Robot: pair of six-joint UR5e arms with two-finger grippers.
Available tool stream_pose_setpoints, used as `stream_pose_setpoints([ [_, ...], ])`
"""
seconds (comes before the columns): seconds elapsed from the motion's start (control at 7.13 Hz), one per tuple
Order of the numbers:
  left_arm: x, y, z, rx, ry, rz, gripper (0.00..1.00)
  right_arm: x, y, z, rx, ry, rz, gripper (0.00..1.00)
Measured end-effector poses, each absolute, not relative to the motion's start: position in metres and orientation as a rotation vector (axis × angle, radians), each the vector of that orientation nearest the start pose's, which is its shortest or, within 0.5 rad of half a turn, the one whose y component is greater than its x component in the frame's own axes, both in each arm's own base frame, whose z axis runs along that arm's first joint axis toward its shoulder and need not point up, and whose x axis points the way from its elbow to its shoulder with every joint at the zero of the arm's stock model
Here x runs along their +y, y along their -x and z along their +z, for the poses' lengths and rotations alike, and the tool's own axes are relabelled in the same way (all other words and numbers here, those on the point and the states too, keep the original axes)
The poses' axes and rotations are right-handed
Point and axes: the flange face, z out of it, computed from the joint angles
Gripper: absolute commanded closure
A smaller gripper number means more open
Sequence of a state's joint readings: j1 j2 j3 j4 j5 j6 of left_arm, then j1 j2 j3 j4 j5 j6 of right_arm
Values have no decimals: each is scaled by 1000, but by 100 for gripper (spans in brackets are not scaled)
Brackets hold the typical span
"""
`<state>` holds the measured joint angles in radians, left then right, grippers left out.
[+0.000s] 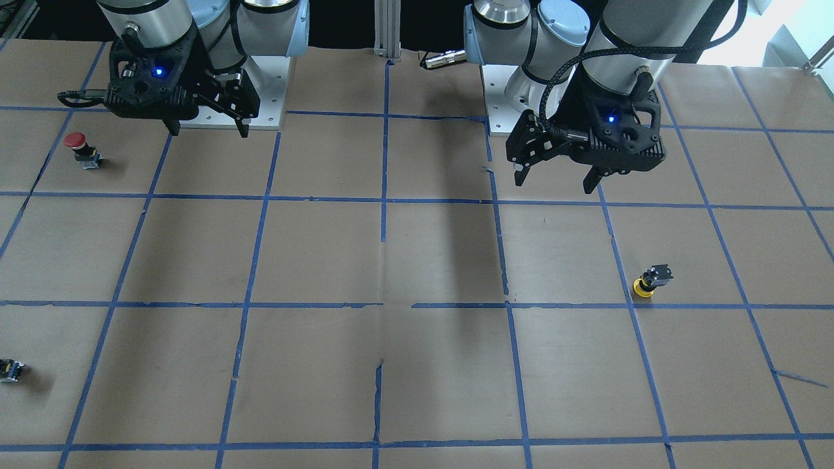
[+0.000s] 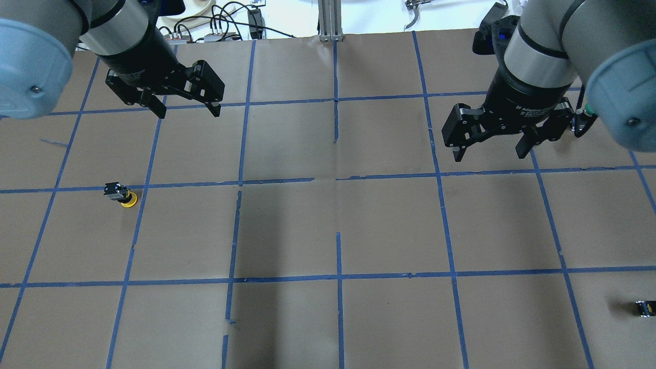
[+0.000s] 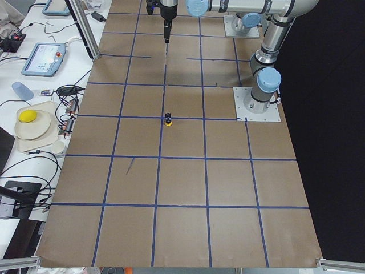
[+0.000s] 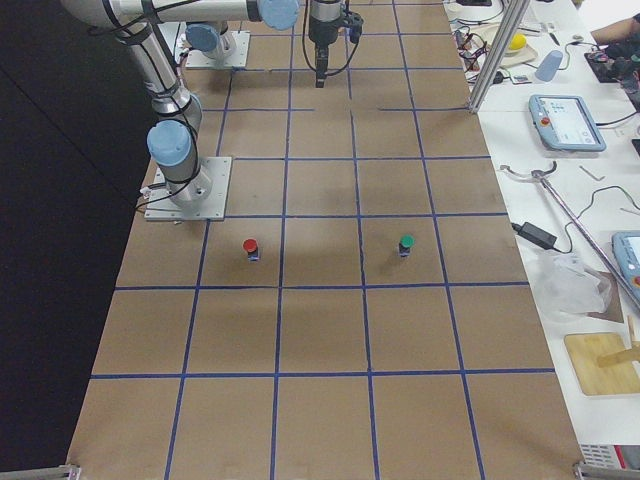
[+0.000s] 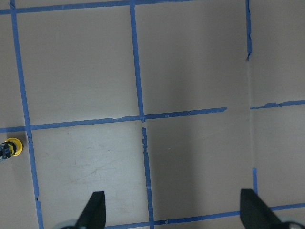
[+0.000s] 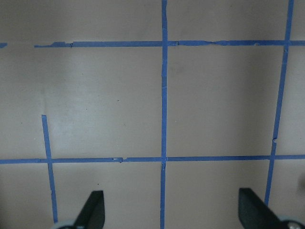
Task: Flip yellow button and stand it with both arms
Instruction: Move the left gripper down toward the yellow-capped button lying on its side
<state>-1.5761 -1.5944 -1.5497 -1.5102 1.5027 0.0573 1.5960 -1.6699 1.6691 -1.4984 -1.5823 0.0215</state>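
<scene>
Yellow button (image 2: 123,195): on the desk (image 2: 389,225), apparently resting on its cap with the black contact body uppermost and leaning a little. It lies well to the outer side of the left hand (image 2: 188,113) and about as far from the robot, not beneath it. In the left wrist view it shows only at the frame's left edge.

Left hand: raised above the desk, fingers spread wide, holding nothing.

Right hand (image 2: 488,155): raised on the far side of the centre line, fingers likewise wide and empty, well apart from the button.

Dark green-capped block (image 2: 644,307): out beyond the right hand, toward the desk edge. Not a task item.

Risks noted:
- The button appears top-heavy, so a finger brushing it on descent could tip or roll it away from the left hand.
- A pinch on the round cap may slip; the blocky body offers flatter faces.
- The pass between the hands risks a drop if one lets go before the other grips.
- Set down off-level, the button may topple on release.
</scene>
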Motion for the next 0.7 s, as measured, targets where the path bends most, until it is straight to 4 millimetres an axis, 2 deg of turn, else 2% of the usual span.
stream_pose_setpoints([
  [0.42, -506, 138, 489, 3206, -85, -69, 0, -439, -136, 477, 3165, -13, 126, 0],
  [0.56, -507, 124, 484, 3208, -43, -40, 0, -439, -134, 477, 3164, -20, 128, 0],
  [0.7, -509, 98, 474, 3210, 33, 3, 0, -440, -133, 477, 3164, -24, 126, 0],
])
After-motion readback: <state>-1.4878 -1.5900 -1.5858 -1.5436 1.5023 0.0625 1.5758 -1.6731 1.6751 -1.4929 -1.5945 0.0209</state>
